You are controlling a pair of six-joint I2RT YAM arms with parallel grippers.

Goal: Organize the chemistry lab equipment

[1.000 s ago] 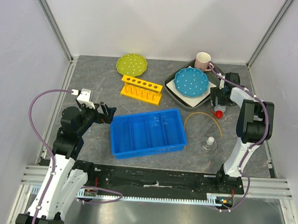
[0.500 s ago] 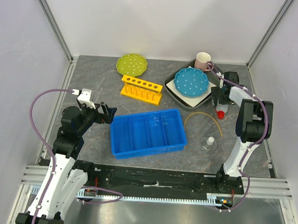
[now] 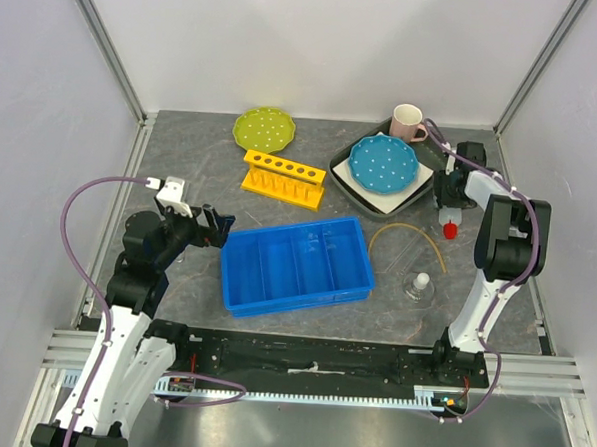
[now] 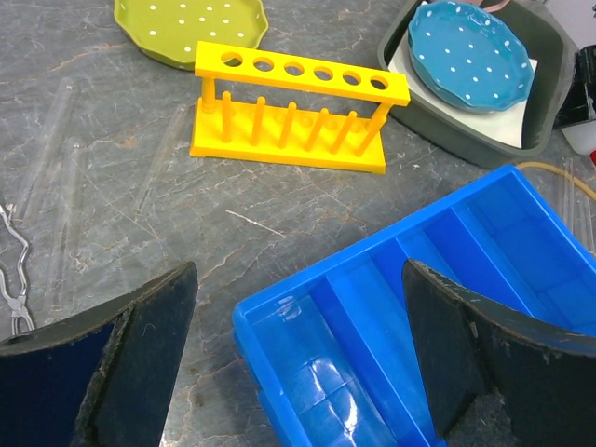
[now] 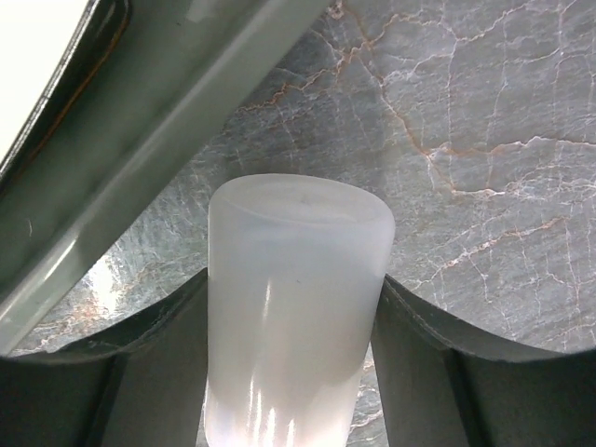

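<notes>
Top view: bottle (image 3: 449, 227) near the table's right edge, just beside grey tray (image 3: 337, 170), apparently lying flat, long axis far-to-near, red nozzle toward the near edge; right gripper (image 3: 447, 209) over its body. Left wrist: left gripper (image 4: 298, 279) spread wide, empty, above blue bin (image 4: 247, 312). Right wrist: pads (image 5: 149, 363) pressed to both sides of the translucent body; judged light, soft-walled, slick, best squeezed gently at mid-body.
</notes>
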